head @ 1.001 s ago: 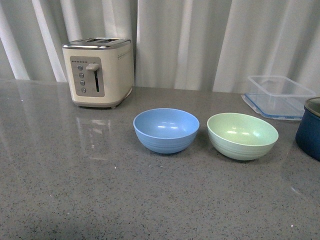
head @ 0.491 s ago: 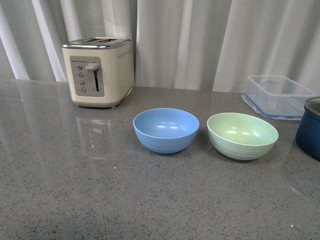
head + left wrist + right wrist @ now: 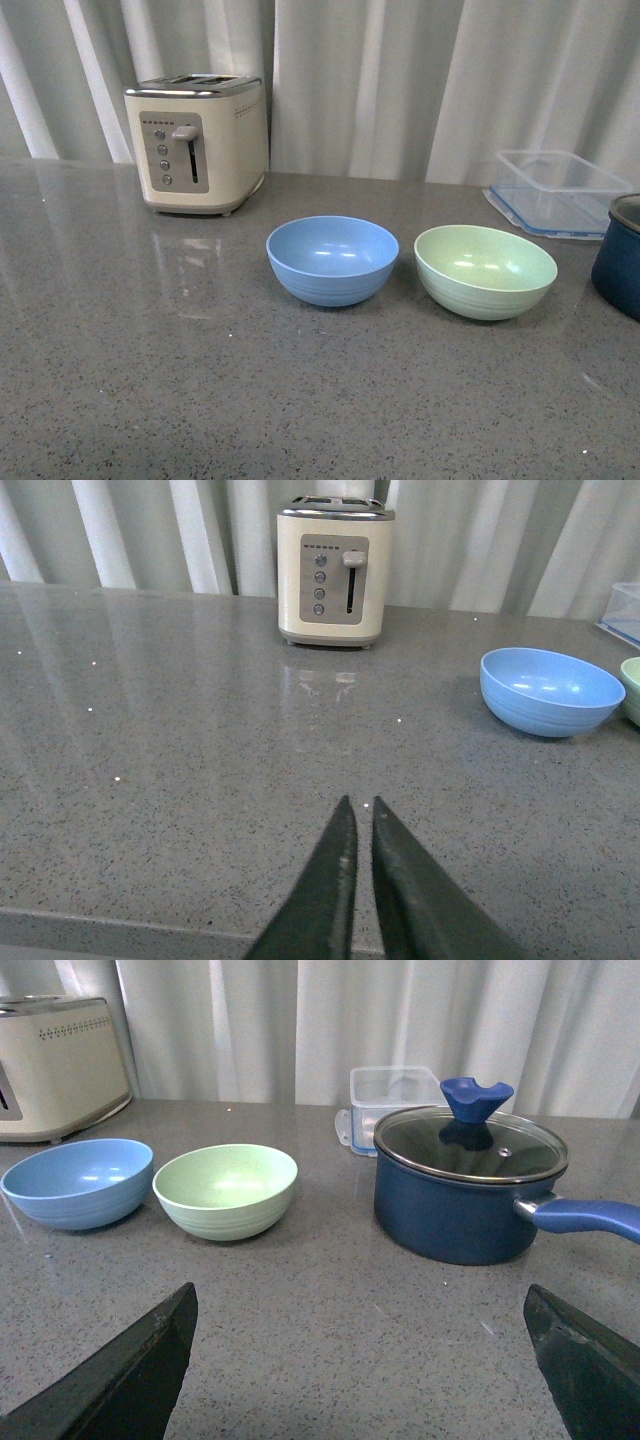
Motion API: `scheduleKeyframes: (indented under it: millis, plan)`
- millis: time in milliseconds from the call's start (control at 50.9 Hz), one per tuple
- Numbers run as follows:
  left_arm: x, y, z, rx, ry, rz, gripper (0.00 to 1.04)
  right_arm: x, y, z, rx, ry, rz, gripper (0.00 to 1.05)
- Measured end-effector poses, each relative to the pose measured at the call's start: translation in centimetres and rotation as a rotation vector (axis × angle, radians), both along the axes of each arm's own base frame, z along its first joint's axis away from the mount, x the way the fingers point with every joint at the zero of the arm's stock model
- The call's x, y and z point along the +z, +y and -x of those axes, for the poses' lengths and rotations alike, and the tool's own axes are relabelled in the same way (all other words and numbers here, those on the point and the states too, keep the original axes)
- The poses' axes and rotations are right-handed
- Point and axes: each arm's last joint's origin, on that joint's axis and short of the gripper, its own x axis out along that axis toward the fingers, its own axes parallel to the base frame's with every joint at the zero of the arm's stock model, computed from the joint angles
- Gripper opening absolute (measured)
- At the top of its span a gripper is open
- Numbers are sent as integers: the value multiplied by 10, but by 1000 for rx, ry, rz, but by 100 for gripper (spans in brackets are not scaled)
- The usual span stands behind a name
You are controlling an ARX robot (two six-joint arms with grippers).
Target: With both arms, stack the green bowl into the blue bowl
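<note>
Resting upright and just apart on the table (image 3: 150,380), the green bowl (image 3: 485,270) sits right of the blue bowl (image 3: 332,260) — nothing is stacked yet. Left gripper (image 3: 362,803) is clenched, empty; right gripper (image 3: 360,1290) is spread wide, likely readied for the green rim.

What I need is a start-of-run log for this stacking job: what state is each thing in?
green bowl: upright, empty, not yet stacked
blue bowl: upright, empty
toaster: lever up
dark blue pot: covered
clear container: uncovered, empty
left claw: shut, holding nothing
right claw: open wide, holding nothing
</note>
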Motion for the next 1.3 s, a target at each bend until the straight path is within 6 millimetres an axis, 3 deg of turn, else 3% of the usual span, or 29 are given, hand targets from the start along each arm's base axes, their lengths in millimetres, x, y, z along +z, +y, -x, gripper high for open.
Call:
scheduleKeyframes:
  millis: [196, 295, 393, 510, 628, 805, 923, 1060, 1296]
  plan:
    - [0, 0, 0, 0, 0, 0, 42, 0, 0, 0, 8, 5, 2, 95]
    - [0, 0, 0, 0, 0, 0, 58, 5, -1, -2, 149, 160, -33, 95]
    - [0, 0, 0, 0, -1, 0, 74, 33, 0, -9, 254, 163, -85, 95]
    - [0, 0, 0, 0, -1, 0, 100, 92, 7, -36, 370, 195, -168, 95]
    - [0, 0, 0, 0, -1, -2, 98, 117, 20, -90, 420, 405, -315, 95]
    - [0, 0, 0, 0, -1, -2, 98, 113, 32, -155, 345, 572, -365, 95]
    - [0, 0, 0, 0, -1, -2, 98, 99, 37, -201, 242, 647, -353, 95]
    - [0, 0, 0, 0, -1, -2, 98, 64, 37, -248, 91, 740, -325, 95]
    - [0, 0, 0, 0, -1, -2, 98, 34, 35, -284, -33, 795, -291, 95]
